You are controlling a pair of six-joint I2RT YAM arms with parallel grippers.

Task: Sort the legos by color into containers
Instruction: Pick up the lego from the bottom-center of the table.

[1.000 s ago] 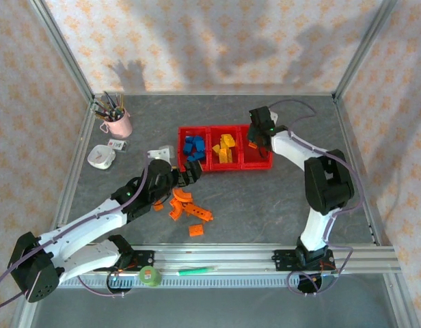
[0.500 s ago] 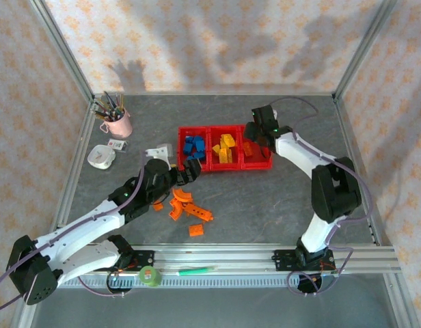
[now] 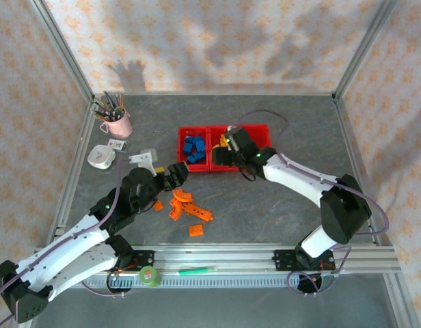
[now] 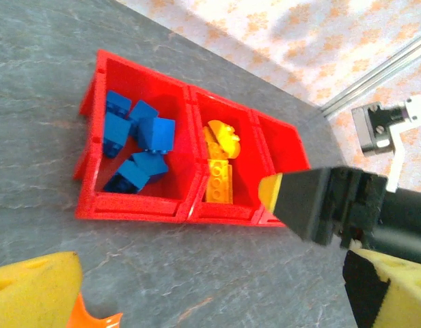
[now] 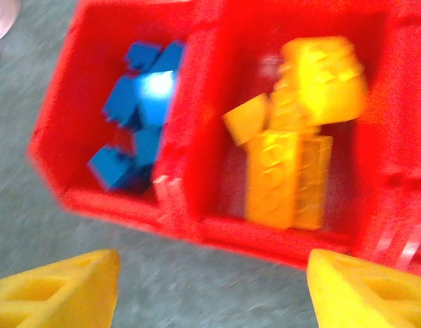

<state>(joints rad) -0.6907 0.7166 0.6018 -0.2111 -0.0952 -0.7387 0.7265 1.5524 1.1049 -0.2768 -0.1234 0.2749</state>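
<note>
The three joined red containers (image 3: 262,128) stand mid-table. Blue legos (image 3: 192,148) lie in the left one and yellow legos (image 5: 299,143) in the middle one. Several orange legos (image 3: 186,205) lie loose on the table in front. My right gripper (image 3: 224,157) hovers over the front edge of the middle container, open and empty, its yellow fingertips (image 5: 371,290) wide apart. My left gripper (image 3: 175,173) is open too, just left of the containers' front corner and above the orange pile. An orange lego (image 4: 94,318) sits beside its left fingertip (image 4: 33,287).
A pink cup of pens (image 3: 117,121) and a white tape dispenser (image 3: 101,156) stand at the far left. The right gripper's black body (image 4: 320,205) reaches into the left wrist view close to the red bins (image 4: 128,205). Metal frame rails border the table.
My right gripper has swung left from the right bin to the front of the middle bin, opening its jaws. My left arm has drawn back slightly towards the near left.
</note>
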